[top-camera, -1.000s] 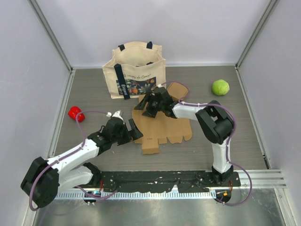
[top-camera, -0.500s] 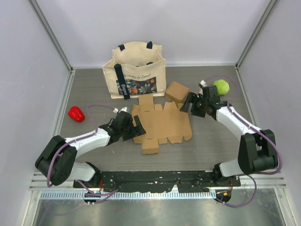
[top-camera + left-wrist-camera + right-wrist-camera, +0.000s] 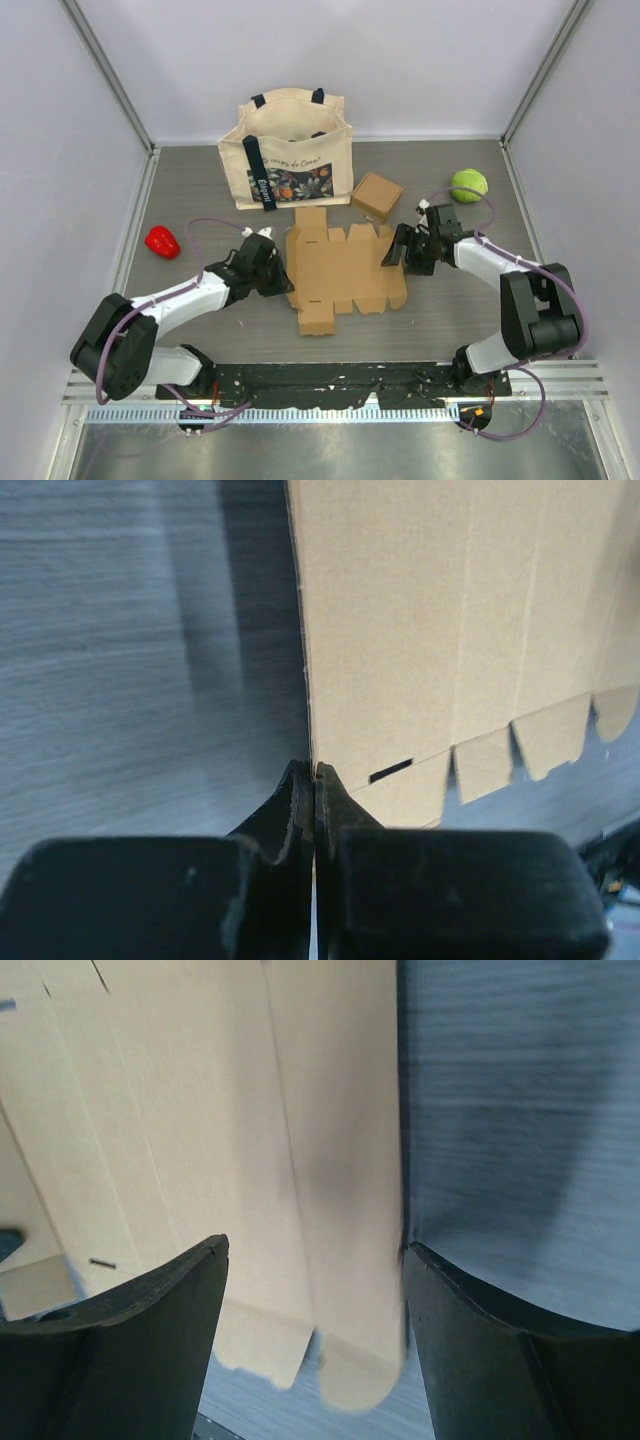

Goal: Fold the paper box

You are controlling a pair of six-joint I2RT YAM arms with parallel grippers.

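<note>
— Where's the paper box?
— Paper box [image 3: 345, 270] is mid-table, an unfolded sheet lying flat. Notched tabs run along its near edge. It sits between my two grippers.

— Left side?
— Left gripper [image 3: 313, 770]: jaws pressed together, no gap showing. The tips meet the sheet's left edge. In my wrist view the sheet's edge is pinched between them.

— Right side?
— Right gripper [image 3: 315, 1250]: jaws wide apart, nothing in them. They straddle the sheet's right edge, one finger over cardboard, the other over bare table [image 3: 200, 190].

— What else is out there?
— Tote bag [image 3: 288, 150] stands upright just beyond the sheet. Small closed cardboard box [image 3: 377, 195] sits right of the bag, near the sheet's far right corner but apart from it. Green ball [image 3: 468, 185] is far right. Red object [image 3: 160, 241] is off to the left, well apart from the sheet.
</note>
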